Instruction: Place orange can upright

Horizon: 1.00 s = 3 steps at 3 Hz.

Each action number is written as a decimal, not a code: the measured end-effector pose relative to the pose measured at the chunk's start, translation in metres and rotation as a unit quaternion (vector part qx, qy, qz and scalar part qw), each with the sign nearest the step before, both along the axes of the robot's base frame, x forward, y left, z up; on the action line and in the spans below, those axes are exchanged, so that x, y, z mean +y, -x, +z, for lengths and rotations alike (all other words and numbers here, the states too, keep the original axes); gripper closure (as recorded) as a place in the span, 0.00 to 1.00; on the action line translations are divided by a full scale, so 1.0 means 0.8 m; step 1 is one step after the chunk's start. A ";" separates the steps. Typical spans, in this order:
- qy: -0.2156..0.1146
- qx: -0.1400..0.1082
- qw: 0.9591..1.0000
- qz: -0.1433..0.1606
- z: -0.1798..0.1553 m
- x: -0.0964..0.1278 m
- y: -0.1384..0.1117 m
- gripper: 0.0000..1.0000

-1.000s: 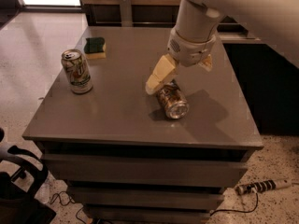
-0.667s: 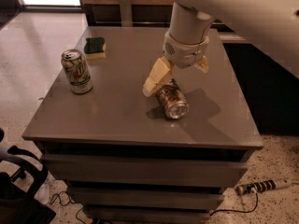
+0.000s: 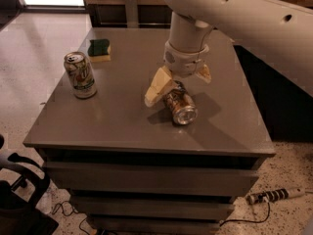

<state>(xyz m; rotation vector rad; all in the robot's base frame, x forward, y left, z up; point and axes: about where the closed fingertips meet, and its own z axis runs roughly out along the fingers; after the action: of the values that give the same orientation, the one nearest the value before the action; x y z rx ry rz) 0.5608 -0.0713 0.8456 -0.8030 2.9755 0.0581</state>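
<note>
where the orange can (image 3: pixel 179 106) lies: on its side near the middle of the bench (image 3: pixel 117 126), silver end turned toward the front edge, far end tucked under my claw.
claw (image 3: pixel 177 88): low over the can's far end, spread wide and holding nothing; one of its pale fingers (image 3: pixel 159 84) slants down along the can's left side, the other sits higher behind it on the right. i cannot tell if the left one touches the can.
weight: light, i judge, being a thin metal drink can; full or empty i cannot tell.
stiffness: the wall would dent under a hard squeeze, while the two ends are stiffer, so a gentle close is enough.
slip: shiny, smooth and round, so it may roll on the bench at a nudge and could slide between my pads.
where to hold: across the body about halfway along, one pad on each side, which leaves both ends free to swing one down flat.
edges: the front edge is the nearest to the can's silver end; lying this way it would roll left or right, not forward.
open room: bare bench on both sides of the can and in front of it, enough to stand it close to where it lies.
other things: a white and green can (image 3: pixel 79 75) stands upright by the left edge, and a sponge (image 3: pixel 99 50) lies at the far left; both are well apart from my work.
risk: a one-sided push from my lower finger could send the can rolling right.
</note>
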 end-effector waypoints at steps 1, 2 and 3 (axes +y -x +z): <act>0.000 0.012 1.000 -0.011 -0.012 -0.002 0.001 0.00; 0.000 0.024 0.999 -0.023 -0.022 -0.008 0.003 0.12; -0.002 0.020 1.000 -0.022 -0.022 -0.006 0.001 0.36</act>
<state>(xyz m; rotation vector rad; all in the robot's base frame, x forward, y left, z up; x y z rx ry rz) 0.5597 -0.0762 0.8282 -0.7441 3.0289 0.0778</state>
